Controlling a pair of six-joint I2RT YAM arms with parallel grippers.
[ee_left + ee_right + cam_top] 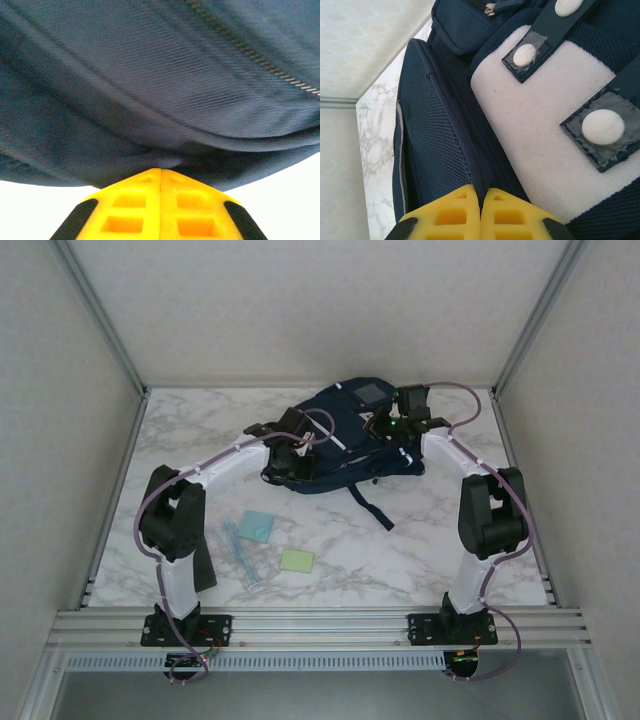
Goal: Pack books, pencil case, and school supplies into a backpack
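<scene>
- My left gripper is clenched, its yellow fingertips pressed together on a small pucker of navy cloth at the backpack's lower edge, below its zipper.
- My right gripper is clenched too, its tips at the seam between the backpack's mesh side and white padded back panel. I cannot tell whether cloth is caught there.
- From above, the backpack lies flat at the far side of the marble table, with one gripper at each end.
- Nearer than the backpack, to its left, lie the light-blue pad, the pale-green pad and the translucent sticks.
- I judge this to be the step of readying the bag, with those supplies unpacked.
- Next I must find the zipper pull, part the mouth and keep one grip steady.
</scene>
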